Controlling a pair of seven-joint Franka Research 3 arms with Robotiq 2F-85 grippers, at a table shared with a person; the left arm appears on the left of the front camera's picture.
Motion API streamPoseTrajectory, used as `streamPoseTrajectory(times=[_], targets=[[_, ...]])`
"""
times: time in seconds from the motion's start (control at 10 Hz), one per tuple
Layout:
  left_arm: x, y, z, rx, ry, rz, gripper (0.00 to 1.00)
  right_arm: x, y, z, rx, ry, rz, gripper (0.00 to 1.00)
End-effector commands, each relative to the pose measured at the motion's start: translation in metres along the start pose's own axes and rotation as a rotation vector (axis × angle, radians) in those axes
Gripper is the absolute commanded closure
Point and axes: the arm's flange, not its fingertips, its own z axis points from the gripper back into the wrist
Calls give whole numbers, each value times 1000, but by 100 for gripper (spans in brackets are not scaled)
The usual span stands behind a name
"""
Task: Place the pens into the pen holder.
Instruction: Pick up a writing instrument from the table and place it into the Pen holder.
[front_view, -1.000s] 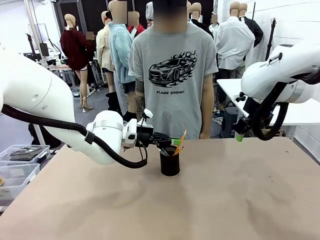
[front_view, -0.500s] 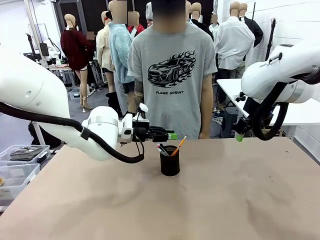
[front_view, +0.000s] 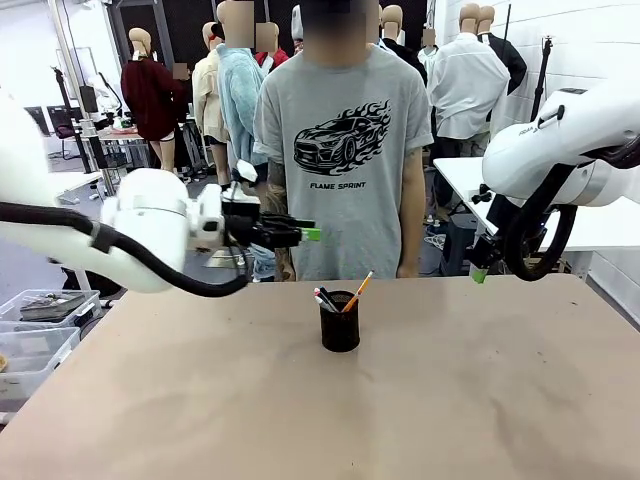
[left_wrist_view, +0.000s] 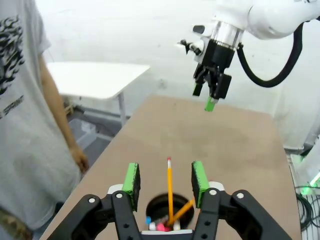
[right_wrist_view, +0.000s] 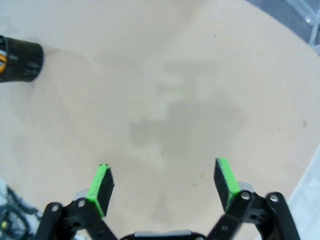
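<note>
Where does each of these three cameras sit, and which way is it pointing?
Front view: fixed on the robot's side, facing the person in a grey T-shirt across the brown table; both white arms show.
Left wrist view: on the left arm, looking past the left gripper at the right gripper.
Right wrist view: looks down past its own gripper fingers at the table.
All three share the black mesh pen holder.

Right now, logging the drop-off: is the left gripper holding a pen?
No. In the left wrist view the left gripper stands open with nothing between its pads, and the pencil stands in the holder beyond.
</note>
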Motion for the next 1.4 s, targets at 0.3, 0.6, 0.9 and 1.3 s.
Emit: streamPoseTrajectory(times=[0.3,0.6,0.9,1.3], targets=[[26,-29,88,119,464,171,0,1,0,-1,-8,-9,3,0],[15,-32,100,217,698,291,0,1,0,-1,-8,-9,3,0],[3,-41,111,336,861,358,0,1,0,-1,-8,-9,3,0],[-10,-33,111,358,863,349,0,1,0,-1,-8,-9,3,0]])
